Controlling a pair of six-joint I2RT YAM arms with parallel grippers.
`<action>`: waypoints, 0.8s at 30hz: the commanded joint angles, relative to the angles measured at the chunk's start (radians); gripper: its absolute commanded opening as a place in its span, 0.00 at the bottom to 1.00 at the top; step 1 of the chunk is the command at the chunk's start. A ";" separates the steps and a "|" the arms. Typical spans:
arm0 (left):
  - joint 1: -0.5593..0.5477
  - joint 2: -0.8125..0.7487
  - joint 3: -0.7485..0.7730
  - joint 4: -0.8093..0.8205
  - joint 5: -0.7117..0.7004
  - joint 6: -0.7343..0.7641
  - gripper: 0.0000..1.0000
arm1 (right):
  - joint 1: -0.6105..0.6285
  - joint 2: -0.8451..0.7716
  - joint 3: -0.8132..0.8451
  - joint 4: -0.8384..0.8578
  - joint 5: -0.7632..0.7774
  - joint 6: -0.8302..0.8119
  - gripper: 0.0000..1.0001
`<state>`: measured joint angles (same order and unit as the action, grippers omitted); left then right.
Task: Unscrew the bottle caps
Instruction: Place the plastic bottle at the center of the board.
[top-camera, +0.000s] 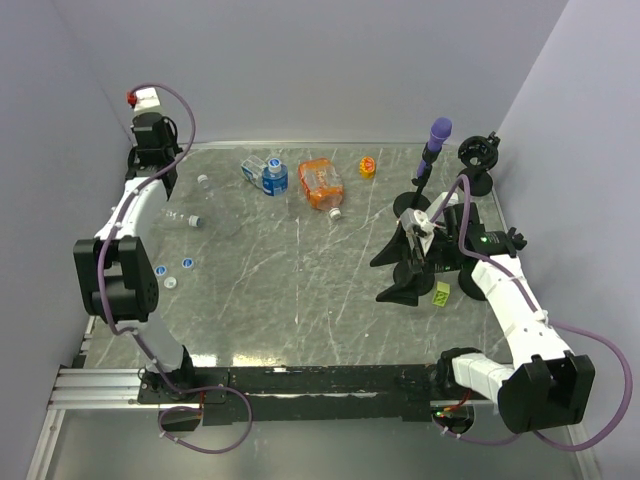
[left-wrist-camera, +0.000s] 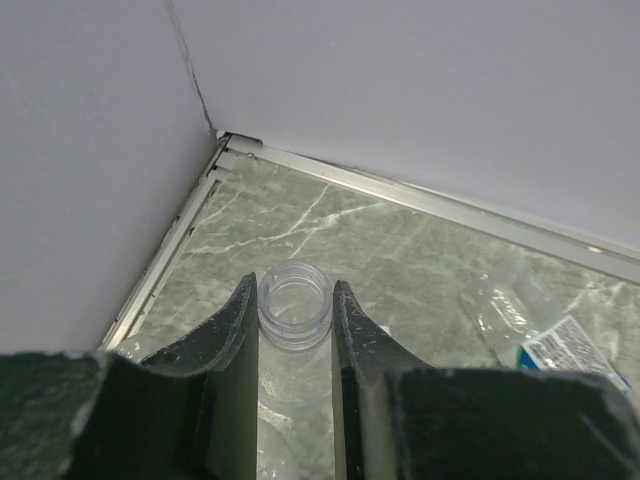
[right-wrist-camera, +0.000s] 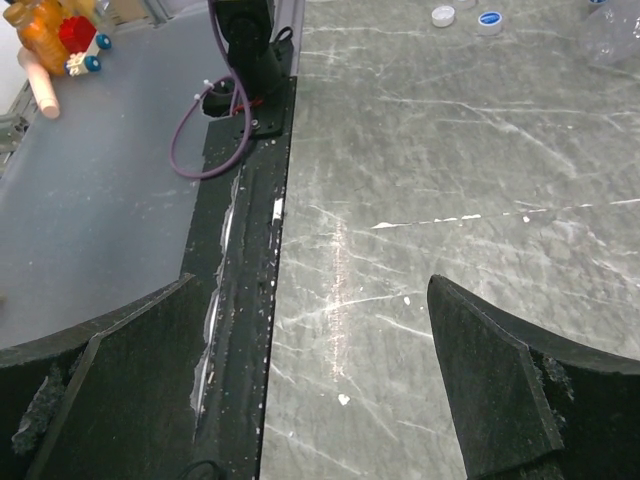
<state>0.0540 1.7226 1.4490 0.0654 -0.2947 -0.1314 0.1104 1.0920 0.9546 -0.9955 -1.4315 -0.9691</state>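
Note:
My left gripper (left-wrist-camera: 296, 300) is shut on the open, capless neck of a clear bottle (left-wrist-camera: 295, 305) near the far left corner. In the top view the left gripper (top-camera: 157, 165) is nearly level and hides that bottle. A loose blue cap (top-camera: 188, 264) and a loose white cap (top-camera: 170, 282) lie on the table at the left, and both show in the right wrist view, the blue cap (right-wrist-camera: 489, 20) and the white cap (right-wrist-camera: 442, 15). My right gripper (top-camera: 405, 272) is open and empty over the right side of the table, and its jaws (right-wrist-camera: 320, 380) are wide apart.
A second clear bottle (top-camera: 185, 218) lies beside the left arm. A blue-labelled bottle (top-camera: 270, 176) with a blue cap, an orange bottle (top-camera: 322, 185) and an orange cap (top-camera: 368, 167) lie at the back. A purple-topped black stand (top-camera: 435, 150) and a green block (top-camera: 442, 293) are at the right.

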 joint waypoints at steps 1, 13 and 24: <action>0.018 0.052 0.056 0.103 -0.003 0.006 0.01 | -0.008 0.006 0.032 -0.015 -0.037 -0.069 0.99; 0.035 0.107 -0.002 0.163 0.019 -0.031 0.05 | -0.008 0.012 0.032 -0.017 -0.024 -0.076 0.99; 0.041 0.132 -0.024 0.139 0.023 -0.037 0.11 | -0.008 0.016 0.032 -0.023 -0.026 -0.080 0.99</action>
<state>0.0868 1.8572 1.4395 0.1684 -0.2859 -0.1493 0.1104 1.1023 0.9550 -1.0237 -1.4307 -0.9970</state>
